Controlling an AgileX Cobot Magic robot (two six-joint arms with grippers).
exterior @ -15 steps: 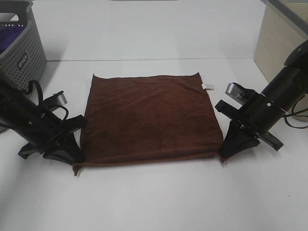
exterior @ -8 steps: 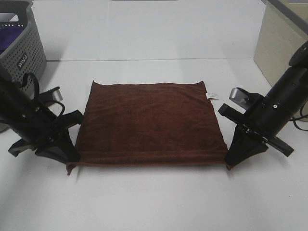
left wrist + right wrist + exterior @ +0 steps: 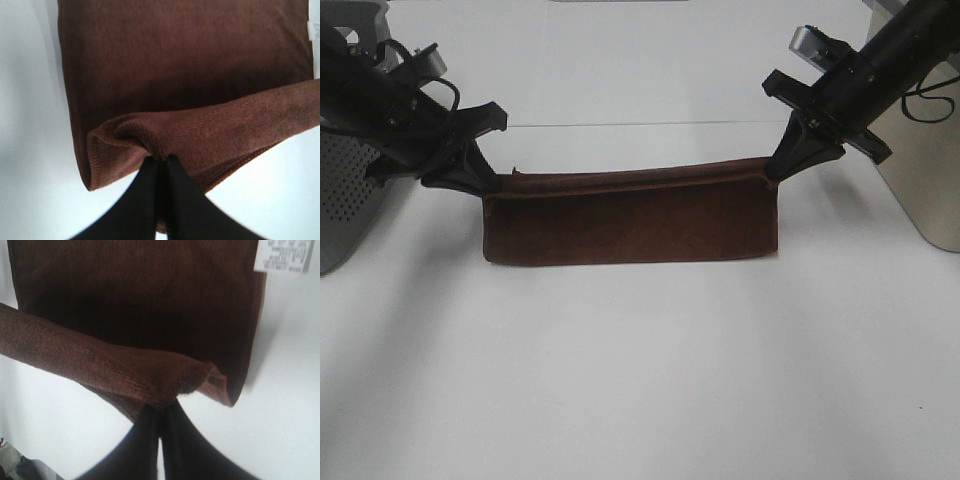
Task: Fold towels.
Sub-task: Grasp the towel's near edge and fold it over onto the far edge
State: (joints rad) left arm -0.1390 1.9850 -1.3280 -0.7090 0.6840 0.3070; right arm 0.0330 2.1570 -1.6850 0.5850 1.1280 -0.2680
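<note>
The towel (image 3: pixel 625 225) is held stretched between left and right jaws, each clamped on a corner, free edge just beyond.

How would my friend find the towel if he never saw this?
Look at the white table. Between the left gripper and the right gripper stretches the towel. It's the only fuzzy reddish-brown thing, with a small white tag.

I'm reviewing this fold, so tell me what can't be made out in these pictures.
- Print on the tag, right wrist view: blurred, cut off by the edge.
- basket, exterior high view: cut off by the edge.
- Lower layer of the towel, exterior high view: hidden by the raised layer.
</note>
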